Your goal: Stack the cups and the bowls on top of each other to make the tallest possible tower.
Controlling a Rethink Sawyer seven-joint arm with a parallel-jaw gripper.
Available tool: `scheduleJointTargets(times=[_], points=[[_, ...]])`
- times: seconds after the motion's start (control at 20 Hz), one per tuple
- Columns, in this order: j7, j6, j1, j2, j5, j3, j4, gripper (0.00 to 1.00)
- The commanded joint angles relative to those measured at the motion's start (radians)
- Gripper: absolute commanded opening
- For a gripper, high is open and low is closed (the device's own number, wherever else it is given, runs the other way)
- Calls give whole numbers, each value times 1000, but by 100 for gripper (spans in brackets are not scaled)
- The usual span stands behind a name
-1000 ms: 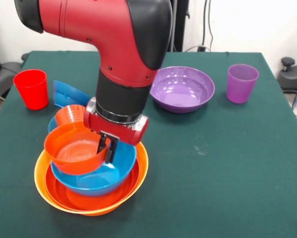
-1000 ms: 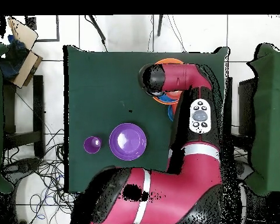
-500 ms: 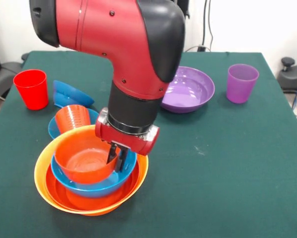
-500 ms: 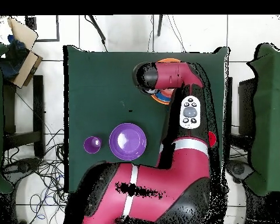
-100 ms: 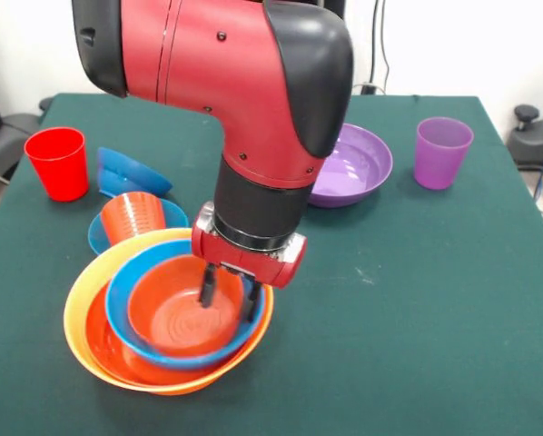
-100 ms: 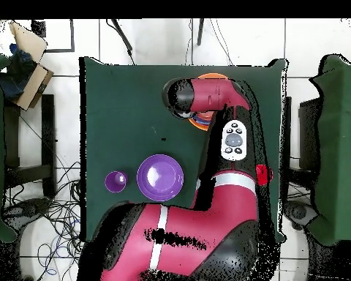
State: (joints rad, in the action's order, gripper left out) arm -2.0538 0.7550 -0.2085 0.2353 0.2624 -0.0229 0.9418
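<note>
Front view: end effector (image 5: 228,302) spread, released, over the glossy round small orange bowl (image 5: 179,318) nested in the tower (image 5: 99,350).

A: Which items are obscured?
B: In the front view the arm (image 5: 253,109) covers the left rim of the purple bowl (image 5: 358,168). The orange-red cup (image 5: 133,218) hides most of the small light blue bowl (image 5: 173,215) holding it.
A: Overhead?
B: The arm conceals the tower (image 6: 211,76) except an orange rim sliver.
</note>
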Motion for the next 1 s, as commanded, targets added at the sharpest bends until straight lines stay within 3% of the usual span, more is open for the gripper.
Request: scheduleJointTargets(times=[0.05,0.4,1.0], points=[[-155,147,54,36,-38,-16,-27,100],[-99,269,84,111,-66,-72,-14,100],[-66,275,86,163,-97,-72,51,100]])
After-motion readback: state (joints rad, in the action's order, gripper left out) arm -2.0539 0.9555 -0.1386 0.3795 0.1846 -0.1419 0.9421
